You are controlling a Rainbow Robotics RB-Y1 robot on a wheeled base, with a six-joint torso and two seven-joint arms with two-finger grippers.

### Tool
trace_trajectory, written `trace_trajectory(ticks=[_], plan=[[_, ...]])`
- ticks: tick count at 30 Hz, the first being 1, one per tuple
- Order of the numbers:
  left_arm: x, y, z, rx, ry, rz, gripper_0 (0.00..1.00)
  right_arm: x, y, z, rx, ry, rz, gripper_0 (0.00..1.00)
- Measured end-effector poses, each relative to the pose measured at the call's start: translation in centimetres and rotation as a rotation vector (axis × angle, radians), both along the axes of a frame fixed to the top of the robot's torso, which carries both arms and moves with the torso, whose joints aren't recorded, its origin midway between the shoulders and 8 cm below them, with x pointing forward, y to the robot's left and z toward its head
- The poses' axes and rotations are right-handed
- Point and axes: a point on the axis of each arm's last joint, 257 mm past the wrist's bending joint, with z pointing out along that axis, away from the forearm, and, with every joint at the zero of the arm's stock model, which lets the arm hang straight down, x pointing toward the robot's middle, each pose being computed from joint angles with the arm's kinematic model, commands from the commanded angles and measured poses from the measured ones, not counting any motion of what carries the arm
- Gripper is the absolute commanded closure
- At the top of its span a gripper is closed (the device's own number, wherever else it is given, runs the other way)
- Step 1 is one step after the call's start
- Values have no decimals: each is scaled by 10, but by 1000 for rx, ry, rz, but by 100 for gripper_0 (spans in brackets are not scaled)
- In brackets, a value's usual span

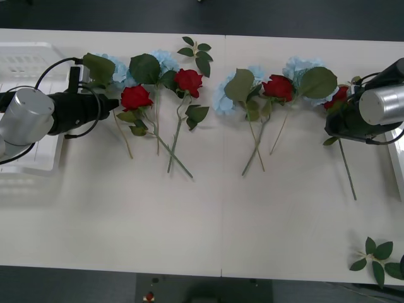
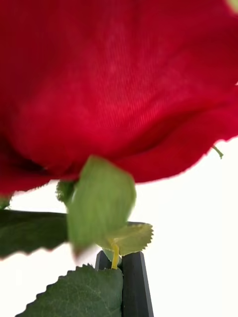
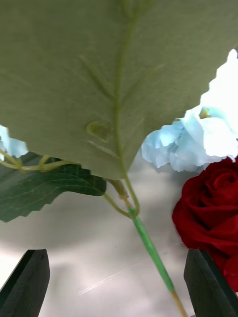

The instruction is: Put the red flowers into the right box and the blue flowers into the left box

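Two arms reach in over the pale worktop [image 1: 208, 214], one from each side. The left pincer [image 3: 119, 282] hangs released above the leftmost of the blue flowers [image 1: 117, 68]; its two dark fingers [image 3: 27, 282] stand wide apart at the sides of the thin green stem [image 3: 151, 250], touching nothing. A big green leaf [image 3: 99, 74] of that flower looms just above the stem, with a pale blue head and a red bloom beside it. The right pincer [image 2: 121, 275] is clenched on one of the red flowers [image 1: 339, 96] at the far right of the row, its black fingers [image 2: 134, 285] pressed together on the stalk just below the bloom, which sits close against the wrist camera.

The other flowers lie in a loose row across the far half of the worktop, heads away from the robot and stems toward it: two red blooms among blue heads left of the middle seam, and another red bloom between two blue heads to the right of it. The left box [image 1: 25, 63] sits at the left edge, partly under the left arm. A strip of the right box [image 1: 398, 158] shows at the right edge, just beside the right arm. A loose leafy sprig [image 1: 377, 255] lies near the front right corner.
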Motion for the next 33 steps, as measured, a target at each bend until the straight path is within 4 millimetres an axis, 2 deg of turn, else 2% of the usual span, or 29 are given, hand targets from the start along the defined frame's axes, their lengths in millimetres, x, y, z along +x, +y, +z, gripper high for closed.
trace_trajectory(ticks=[4,9,13,14,15,16,20,23,25,27,30,33], plan=[[0,-3,-1,-3,1,-3,21,-18,-22,21,-34,46,33,100],[0,-11,-3,-10,2,-10,21,-34,-53,67,-76,53,57,100],[-1,-21,-4,-19,4,-24,23,-49,-66,99,-84,65,67,100],[-1,-24,-4,-21,3,-29,38,-53,-69,105,-88,73,68,100],[-2,-26,-3,-22,2,-32,66,-57,-71,111,-92,80,66,100],[-2,-28,-3,-24,2,-35,100,-61,-73,118,-96,90,64,100],[-2,-30,-3,-25,1,-39,100,-70,-90,157,-147,103,64,100],[-2,-30,-3,-25,1,-39,100,-53,-126,204,-312,17,137,100],[-2,-29,-3,-25,1,-39,100,-45,-149,223,-395,-17,191,100],[-2,-29,-3,-25,1,-39,100,-43,-171,223,-413,-23,198,100],[-2,-29,-3,-25,1,-39,100,-49,-221,212,-520,25,162,100],[-2,-30,-3,-25,1,-39,100,-54,-249,195,-600,78,197,100]])
